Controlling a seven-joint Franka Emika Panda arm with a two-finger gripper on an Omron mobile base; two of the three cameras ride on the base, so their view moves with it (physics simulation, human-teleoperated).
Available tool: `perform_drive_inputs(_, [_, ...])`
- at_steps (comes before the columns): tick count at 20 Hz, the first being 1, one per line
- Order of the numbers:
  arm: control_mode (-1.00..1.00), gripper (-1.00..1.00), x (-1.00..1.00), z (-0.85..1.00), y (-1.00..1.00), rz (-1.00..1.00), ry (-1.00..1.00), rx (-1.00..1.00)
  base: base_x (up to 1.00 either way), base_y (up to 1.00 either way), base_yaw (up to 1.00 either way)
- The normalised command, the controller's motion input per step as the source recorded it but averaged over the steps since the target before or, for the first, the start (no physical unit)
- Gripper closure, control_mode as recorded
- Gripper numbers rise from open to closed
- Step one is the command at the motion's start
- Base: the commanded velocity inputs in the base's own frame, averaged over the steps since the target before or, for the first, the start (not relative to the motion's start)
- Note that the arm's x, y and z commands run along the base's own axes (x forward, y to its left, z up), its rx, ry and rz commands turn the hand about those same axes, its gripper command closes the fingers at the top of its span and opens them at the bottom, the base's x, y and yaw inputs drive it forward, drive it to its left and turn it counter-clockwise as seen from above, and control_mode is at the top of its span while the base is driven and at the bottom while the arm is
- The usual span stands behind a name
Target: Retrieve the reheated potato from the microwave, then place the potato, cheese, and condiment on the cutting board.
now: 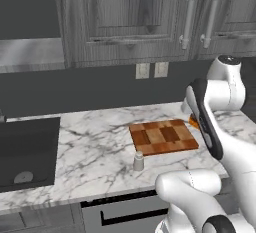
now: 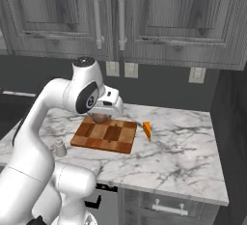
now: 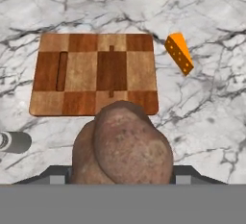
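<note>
So your tool point(image 3: 120, 182) is clamped on the potato point(image 3: 122, 146) right now; in the hand view the brown spud sits between the jaws and blocks most of the lower middle, and in the right base view you can just see it point(image 2: 100, 118) poking out under the white hand, hanging over the back edge of the cutting board point(image 2: 105, 135); whether it's touching the wood or just above it, can't tell from these angles. The board itself lies flat on the marble bench point(image 2: 183, 142), roughly mid-depth, a bit nearer the wall than the bench's front edge, with nothing resting on its checkered top that you can see in the hand view point(image 3: 93, 74). The cheese point(image 2: 147, 131) is an orange wedge with little holes, sitting on the bench just beside the board's right-hand short edge, apart from it, not on it; same story in the hand view point(image 3: 179, 53). The condiment point(image 1: 138, 161) is the small pale shaker standing upright near the bench's front edge, just off the board's front left corner, also not touching the board; in the hand view it peeks in at the left edge point(image 3: 14, 142). Over toward the bench's left end you've got the black sink point(image 1: 27, 152) set into the marble, well apart from everything else.
</note>
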Motion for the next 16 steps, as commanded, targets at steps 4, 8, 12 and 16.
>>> perform_drive_inputs(4, [-1.00, 1.00, 0.48, -0.47, 0.06, 0.00, -0.03, -0.09, 0.00, 0.00, 0.00])
perform_drive_inputs(8, [-1.00, 1.00, 0.54, -0.42, 0.06, 0.00, 0.02, -0.03, 0.00, 0.00, 0.00])
perform_drive_inputs(12, [-1.00, 1.00, 0.56, -0.36, 0.00, 0.00, 0.06, 0.00, 0.00, 0.00, 0.00])
perform_drive_inputs(16, [-1.00, 1.00, 0.51, -0.37, 0.00, 0.00, 0.03, 0.01, 0.00, 0.00, 0.00])
